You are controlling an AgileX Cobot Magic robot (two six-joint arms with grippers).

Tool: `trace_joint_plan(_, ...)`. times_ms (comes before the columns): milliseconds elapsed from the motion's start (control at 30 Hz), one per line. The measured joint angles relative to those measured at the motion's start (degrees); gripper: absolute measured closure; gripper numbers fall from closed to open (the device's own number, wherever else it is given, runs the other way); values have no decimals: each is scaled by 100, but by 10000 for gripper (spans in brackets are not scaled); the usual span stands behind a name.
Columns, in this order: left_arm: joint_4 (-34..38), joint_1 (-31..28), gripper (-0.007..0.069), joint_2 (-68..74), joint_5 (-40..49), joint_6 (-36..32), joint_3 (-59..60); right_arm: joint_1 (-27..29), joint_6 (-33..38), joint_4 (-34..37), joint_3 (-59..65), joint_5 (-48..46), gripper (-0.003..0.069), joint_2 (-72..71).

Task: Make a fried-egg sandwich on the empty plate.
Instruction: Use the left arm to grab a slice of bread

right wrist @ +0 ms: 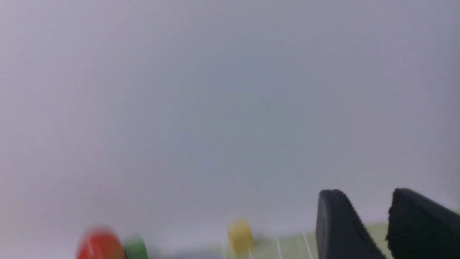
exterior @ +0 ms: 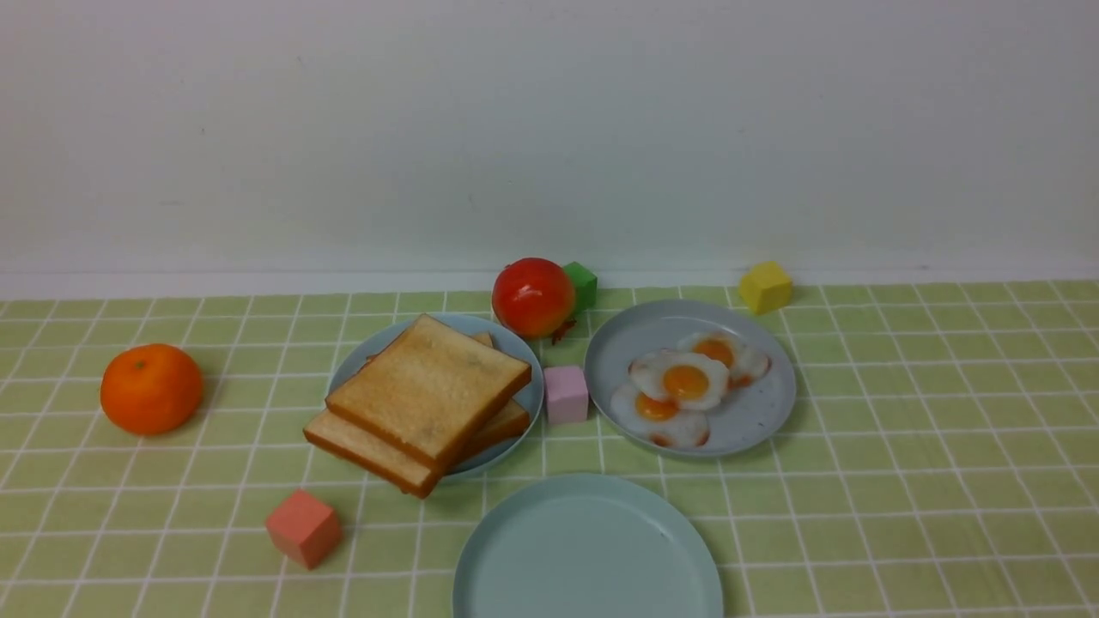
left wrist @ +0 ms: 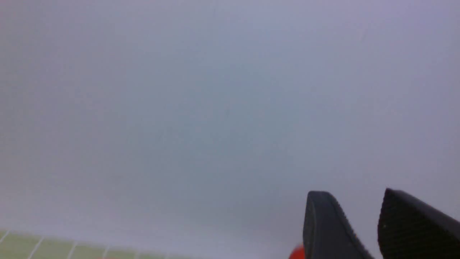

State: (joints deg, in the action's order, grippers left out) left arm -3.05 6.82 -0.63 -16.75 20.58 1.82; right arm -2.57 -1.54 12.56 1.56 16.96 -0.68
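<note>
The empty plate (exterior: pixel 515 549) lies at the near edge, apart from toast (exterior: pixel 427 386) overhanging the blue plate (exterior: pixel 515 343) and the eggs (exterior: pixel 685 382). Left gripper (left wrist: pixel 354 192) and right gripper (right wrist: pixel 367 191) face the wall (left wrist: pixel 215 108), jaws spread.

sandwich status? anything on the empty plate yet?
Done: nothing; the teal plate is bare. In hand: nothing; left gripper and right gripper are open and empty, and neither arm shows in the front view. Left: everything. A toast slice, an egg, then a second slice go onto it.
</note>
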Motion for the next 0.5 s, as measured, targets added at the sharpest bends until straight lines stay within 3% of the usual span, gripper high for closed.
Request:
trace_joint_plan(100,345,0,387,0,-1042,441,-109,0,-507,146,-301,728,418,75)
trace_joint_plan(200,536,0,387,63,-981,664,-781,0,-760,115,-1061,636,418,366)
trace_joint_plan(367,573,0,387,1079,383,872,-2911,0,-1208,53,-3356,-553,418,1522)
trace_joint_plan(500,578,0,387,2164,2122,1010,-4282,12,-1303,-1,-4721,-1894,418,2582)
